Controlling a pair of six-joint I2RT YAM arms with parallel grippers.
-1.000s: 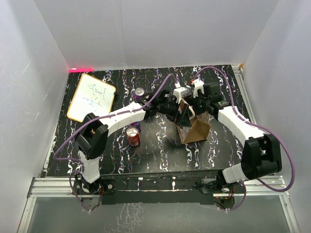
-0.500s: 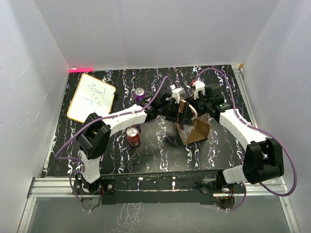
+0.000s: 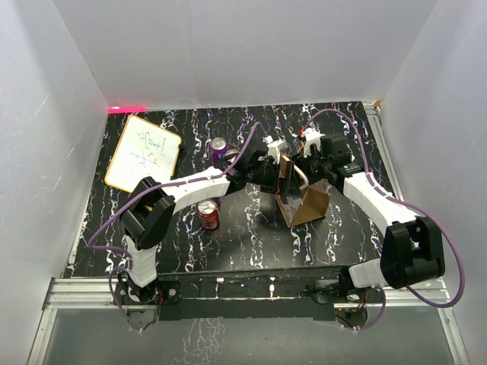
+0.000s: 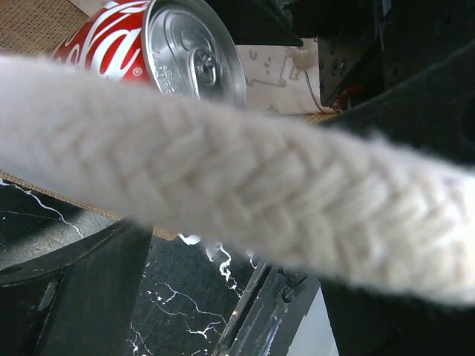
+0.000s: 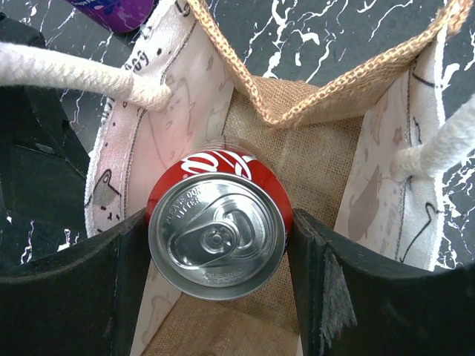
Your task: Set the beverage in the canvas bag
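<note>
The beverage, a red cola can, hangs upright inside the open canvas bag, above its burlap floor. My right gripper is shut on the can, one dark finger on each side. The bag stands mid-table, and both grippers meet over its mouth. My left gripper is open, and a cream rope handle runs across it close to the camera. In the left wrist view the can shows beyond that handle. The bag's other handle hangs at the right wall.
A second red can stands on the black marbled table left of the bag. A purple can stands further back, under the left arm. A small whiteboard lies at the back left. White walls enclose the table.
Both grippers have stayed nearly in place over the bag, the left one slightly lower. The bag's left wall leans about as before, with its mouth held wider.
</note>
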